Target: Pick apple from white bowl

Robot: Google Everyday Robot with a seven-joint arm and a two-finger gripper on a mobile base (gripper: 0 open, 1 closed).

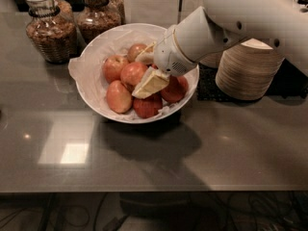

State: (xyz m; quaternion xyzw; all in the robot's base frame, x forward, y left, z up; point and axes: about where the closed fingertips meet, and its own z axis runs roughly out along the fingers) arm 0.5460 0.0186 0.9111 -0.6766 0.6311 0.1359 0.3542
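My gripper [140, 76] hangs low in the bowl [91, 88], fingers [151, 82] partly shut either side of the apple [131, 73], already closing on it.

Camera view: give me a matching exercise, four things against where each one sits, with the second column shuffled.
1. gripper
2. white bowl
3. stacked beige bowls
4. glass jars

a. right of the white bowl, partly behind the arm
b. back left, behind the white bowl
c. inside the white bowl, fingers open either side of an apple
d. in the middle, lined with crinkled paper

Pairs: 1-c, 2-d, 3-a, 4-b.
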